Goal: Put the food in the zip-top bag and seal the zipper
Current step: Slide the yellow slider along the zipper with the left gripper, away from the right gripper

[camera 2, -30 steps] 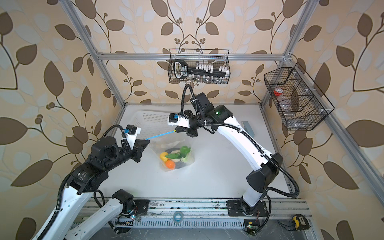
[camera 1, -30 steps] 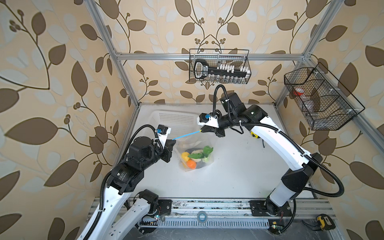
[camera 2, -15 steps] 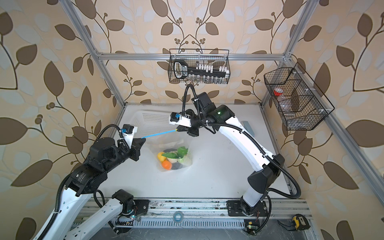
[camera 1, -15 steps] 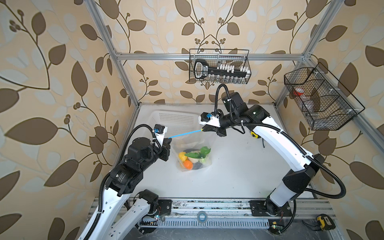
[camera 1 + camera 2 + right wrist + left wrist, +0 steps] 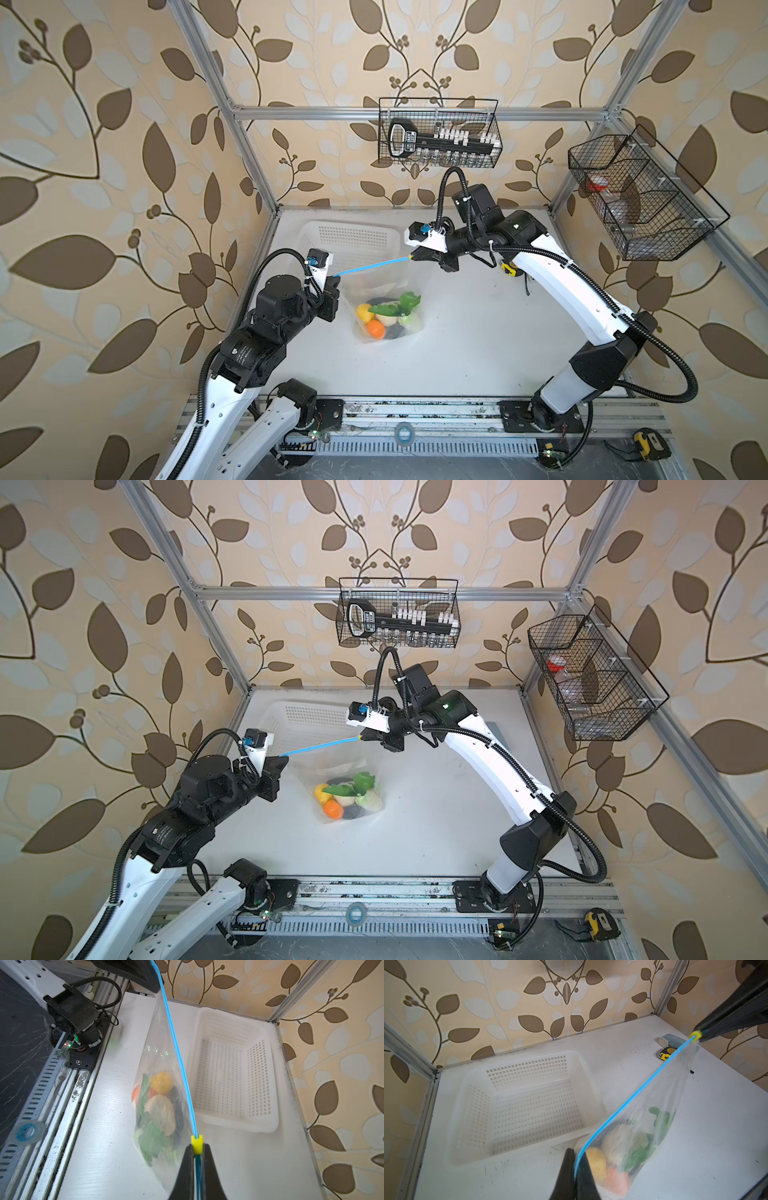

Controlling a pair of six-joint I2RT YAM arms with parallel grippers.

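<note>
In both top views the zip-top bag [image 5: 386, 291] hangs over the middle of the white table [image 5: 478, 345], just on the near side of the white basket [image 5: 353, 243] in the far left corner. Its zipper [image 5: 372, 266] is a thin blue line drawn taut between the arms. The left gripper [image 5: 335, 276] is clenched on its left end and the right gripper [image 5: 412, 258] on its right end. The food [image 5: 388, 318] sits bunched at the bag's bottom: yellow, orange, white, dark and green pieces. On the far wall, a black tool [image 5: 405, 137] in a wire basket [image 5: 438, 104] bears a white label too small to read

In the left wrist view the left gripper [image 5: 575, 1167] pinches the blue strip with no gap. The strip runs as one unbroken line to a yellow slider [image 5: 696, 1035] at the right gripper's tip. The clear film is crinkled and the food behind it is blurred. A yellow and black tape measure [image 5: 667, 1052] lies far right on the table; its label cannot be read

In the right wrist view the right gripper [image 5: 196, 1159] grips the zipper just behind the yellow slider. The bag hangs below the strip; whether its bottom touches the table cannot be told
</note>
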